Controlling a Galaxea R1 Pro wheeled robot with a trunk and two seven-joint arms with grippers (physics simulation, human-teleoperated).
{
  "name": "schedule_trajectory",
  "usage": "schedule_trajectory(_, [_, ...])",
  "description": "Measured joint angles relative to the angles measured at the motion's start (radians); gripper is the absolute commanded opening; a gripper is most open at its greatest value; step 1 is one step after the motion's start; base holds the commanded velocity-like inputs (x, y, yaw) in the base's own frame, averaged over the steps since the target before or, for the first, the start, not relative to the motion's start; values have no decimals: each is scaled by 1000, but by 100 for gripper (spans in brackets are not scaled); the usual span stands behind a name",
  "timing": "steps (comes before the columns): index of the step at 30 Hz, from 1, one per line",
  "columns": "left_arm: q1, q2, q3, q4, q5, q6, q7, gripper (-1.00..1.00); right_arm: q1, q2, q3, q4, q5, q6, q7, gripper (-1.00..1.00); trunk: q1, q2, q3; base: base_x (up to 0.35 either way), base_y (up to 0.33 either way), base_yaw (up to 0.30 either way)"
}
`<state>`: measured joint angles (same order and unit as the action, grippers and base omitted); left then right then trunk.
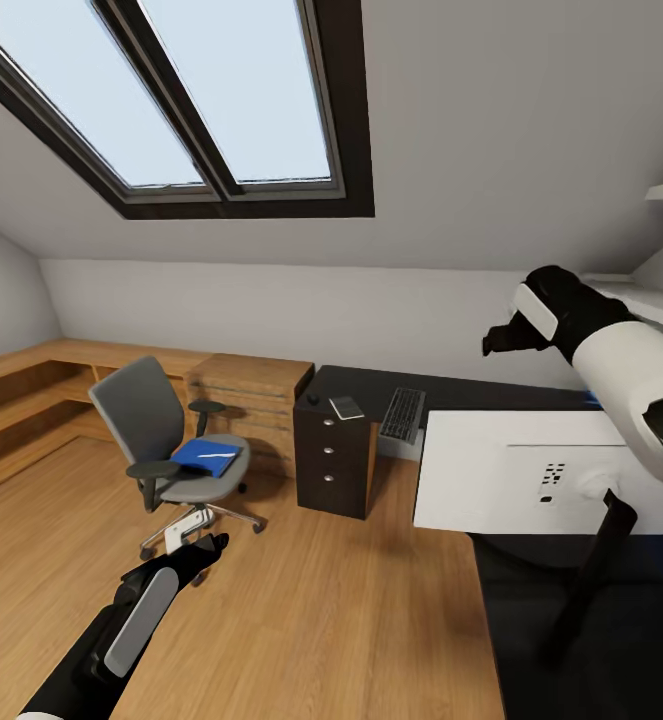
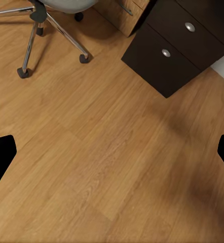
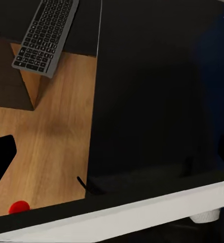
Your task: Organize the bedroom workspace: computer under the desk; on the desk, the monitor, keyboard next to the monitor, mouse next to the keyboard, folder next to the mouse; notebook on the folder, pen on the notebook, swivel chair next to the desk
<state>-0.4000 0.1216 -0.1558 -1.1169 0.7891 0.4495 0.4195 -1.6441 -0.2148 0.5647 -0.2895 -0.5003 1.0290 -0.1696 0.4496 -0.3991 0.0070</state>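
The grey swivel chair (image 1: 146,415) stands on the floor left of the desk (image 1: 451,388). On its seat lies the blue folder (image 1: 206,458) with the pale pen (image 1: 211,455) across it. The notebook (image 1: 347,407), a small dark mouse (image 1: 313,399) and the keyboard (image 1: 403,414) rest on the black desk top. The monitor (image 1: 516,485) shows its white back close to me. My left gripper (image 1: 199,535) hovers open over the floor near the chair base (image 2: 41,30). My right gripper (image 1: 503,338) is open, high above the monitor and keyboard (image 3: 45,35).
The black drawer unit (image 1: 334,462) stands under the desk's left end. A low light-wood cabinet (image 1: 251,395) runs along the back wall behind the chair. White shelves (image 1: 661,290) hang at the right. Open wood floor (image 1: 321,600) lies between me and the chair.
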Motion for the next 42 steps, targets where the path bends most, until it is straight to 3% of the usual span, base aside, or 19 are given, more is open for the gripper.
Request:
schedule_trajectory(8, [0, 0, 0, 0, 0, 0, 2, 100, 22, 9, -1, -3, 3, -1, 0, 100, 0, 0, 0, 0, 0, 0])
schedule_trajectory(19, [0, 0, 0, 1, 1, 0, 2, 100, 112, 15, -3, -24, 4, -44, 0, 100, 0, 0, 0, 0, 0, 0])
schedule_trajectory(27, [0, 2, 5, 2, 0, 0, 3, 100, 119, 17, -8, -103, -67, -70, -2, 100, 0, 0, 0, 0, 0, 0])
schedule_trajectory(31, [0, 2, 3, 3, -1, 0, 8, 100, 120, 45, -10, -111, -91, -73, -1, 100, 0, 0, 0, 0, 0, 0])
schedule_trajectory(33, [0, 2, 2, 1, 0, 0, 8, 100, 138, 57, -11, -110, -98, -85, 0, 100, 0, 0, 0, 0, 0, 0])
schedule_trajectory(42, [0, 0, 1, 0, 0, 0, 6, 100, 194, 58, -12, -50, -161, -151, 1, 100, 0, 0, 0, 29, 0, 0])
